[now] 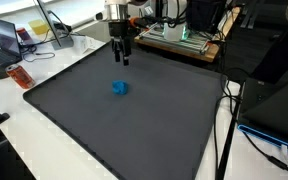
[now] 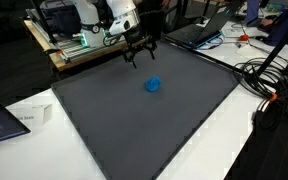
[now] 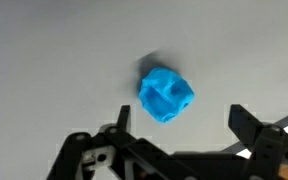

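Note:
A small crumpled bright-blue object (image 1: pixel 120 88) lies alone on the dark grey mat (image 1: pixel 104 125); it also shows on the mat (image 2: pixel 144 120) as a blue lump (image 2: pixel 153 85). My gripper (image 1: pixel 122 58) hangs above the mat's far side, beyond the blue object and apart from it, also seen from the other side (image 2: pixel 136 59). In the wrist view the blue object (image 3: pixel 165 94) lies just ahead of my gripper (image 3: pixel 180 122), whose two black fingers stand wide apart with nothing between them.
The mat sits on a white table (image 1: pixel 19 120). A laptop (image 1: pixel 6 40) and a small orange item (image 1: pixel 20 76) lie beside it. The arm's base, with a green light on it, stands on a wooden platform beyond the mat. Cables (image 2: pixel 269 85) and a white box (image 2: pixel 29 118) lie near the mat's edges.

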`<act>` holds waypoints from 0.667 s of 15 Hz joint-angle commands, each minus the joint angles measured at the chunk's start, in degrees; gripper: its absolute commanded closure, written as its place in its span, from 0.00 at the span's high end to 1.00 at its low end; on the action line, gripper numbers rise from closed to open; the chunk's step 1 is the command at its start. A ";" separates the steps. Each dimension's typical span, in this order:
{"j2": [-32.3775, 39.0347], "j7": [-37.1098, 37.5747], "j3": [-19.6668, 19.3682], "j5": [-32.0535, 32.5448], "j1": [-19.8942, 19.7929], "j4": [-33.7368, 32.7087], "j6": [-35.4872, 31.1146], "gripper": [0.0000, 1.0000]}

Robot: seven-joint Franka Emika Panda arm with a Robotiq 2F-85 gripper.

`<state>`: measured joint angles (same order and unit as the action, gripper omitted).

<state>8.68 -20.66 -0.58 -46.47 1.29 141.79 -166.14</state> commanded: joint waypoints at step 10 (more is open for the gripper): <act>-1.11 49.36 -16.11 48.89 16.04 -0.01 2.85 1.00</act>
<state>8.58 17.46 -10.77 -8.86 12.35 143.68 -168.45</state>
